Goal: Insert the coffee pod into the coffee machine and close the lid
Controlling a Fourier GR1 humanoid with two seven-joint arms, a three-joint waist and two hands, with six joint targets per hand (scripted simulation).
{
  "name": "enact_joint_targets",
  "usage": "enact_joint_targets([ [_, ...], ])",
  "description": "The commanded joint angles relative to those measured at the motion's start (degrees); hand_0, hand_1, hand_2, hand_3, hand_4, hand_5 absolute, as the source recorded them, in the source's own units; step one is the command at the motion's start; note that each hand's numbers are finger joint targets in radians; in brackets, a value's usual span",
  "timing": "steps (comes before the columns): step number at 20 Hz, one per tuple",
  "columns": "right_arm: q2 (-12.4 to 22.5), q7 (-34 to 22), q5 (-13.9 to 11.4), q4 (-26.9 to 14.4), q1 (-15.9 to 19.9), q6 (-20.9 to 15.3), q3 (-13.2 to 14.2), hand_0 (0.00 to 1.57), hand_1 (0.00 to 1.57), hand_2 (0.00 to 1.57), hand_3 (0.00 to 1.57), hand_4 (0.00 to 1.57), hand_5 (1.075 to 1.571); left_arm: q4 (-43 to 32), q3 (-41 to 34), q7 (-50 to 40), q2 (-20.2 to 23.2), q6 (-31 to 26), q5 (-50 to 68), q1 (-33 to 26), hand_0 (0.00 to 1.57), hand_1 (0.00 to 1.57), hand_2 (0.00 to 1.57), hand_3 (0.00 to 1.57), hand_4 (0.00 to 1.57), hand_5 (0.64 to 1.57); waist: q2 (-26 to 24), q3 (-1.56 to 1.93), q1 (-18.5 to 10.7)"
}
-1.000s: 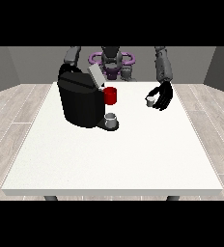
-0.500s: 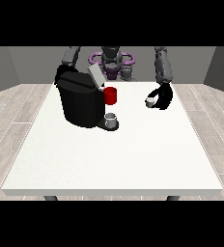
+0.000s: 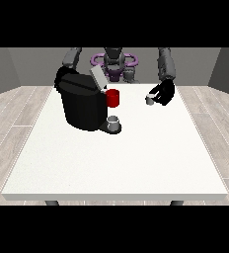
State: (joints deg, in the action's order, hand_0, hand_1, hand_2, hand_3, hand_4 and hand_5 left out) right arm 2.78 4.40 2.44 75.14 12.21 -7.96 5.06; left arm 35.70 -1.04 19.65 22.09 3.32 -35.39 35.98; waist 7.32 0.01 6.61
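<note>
In the front view we see the robot hand at the view's right (image 3: 164, 93), upper right of the frame, its fingers curled round the small coffee pod (image 3: 150, 99) just above the white counter (image 3: 116, 158). The black coffee machine (image 3: 82, 104) stands upper left with its lid (image 3: 97, 78) raised. We cannot tell the state of the other robot hand.

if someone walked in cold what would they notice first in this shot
The big black coffee machine on the white table, left of centre, draws the eye first, with its lid tilted up and a red part on its front above a small grey cup. Next is the black hand at the view's right, raised near the table's far edge with a small coffee pod at its fingers.
</note>
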Motion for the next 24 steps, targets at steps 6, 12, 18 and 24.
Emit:
enact_joint_targets([
  [6,-0.7,-1.2,-1.2,-5.8,-0.2,-1.7,-0.3,0.00,0.00,0.00,0.00,0.49,1.571,5.8,2.5,-4.9,-3.1,-8.8,-0.5,4.8,1.26,1.26,1.33,1.29,0.54,1.571,-6.6,0.00,-1.7],
  [12,-1.4,-0.5,-2.2,-1.7,1.1,0.2,-3.8,0.00,0.00,0.00,0.00,0.46,1.571,3.7,-2.4,-4.3,2.1,-8.7,0.4,11.0,1.25,1.25,1.33,1.29,0.56,1.571,-1.8,-0.04,4.2],
  [18,-0.7,1.2,0.0,-2.9,4.4,1.0,-1.9,0.00,0.00,0.00,0.00,0.48,1.571,5.2,-3.4,-6.7,3.3,-10.0,-0.1,17.0,1.26,1.26,1.33,1.28,0.54,1.571,0.9,-0.01,4.1],
  [24,-2.3,2.0,-0.2,-0.6,5.0,0.4,-4.3,0.00,0.00,0.00,0.00,0.52,1.571,3.6,-7.1,-11.1,4.9,-11.8,2.1,24.5,1.21,1.21,1.25,1.20,0.51,1.571,3.1,-0.01,7.9],
])
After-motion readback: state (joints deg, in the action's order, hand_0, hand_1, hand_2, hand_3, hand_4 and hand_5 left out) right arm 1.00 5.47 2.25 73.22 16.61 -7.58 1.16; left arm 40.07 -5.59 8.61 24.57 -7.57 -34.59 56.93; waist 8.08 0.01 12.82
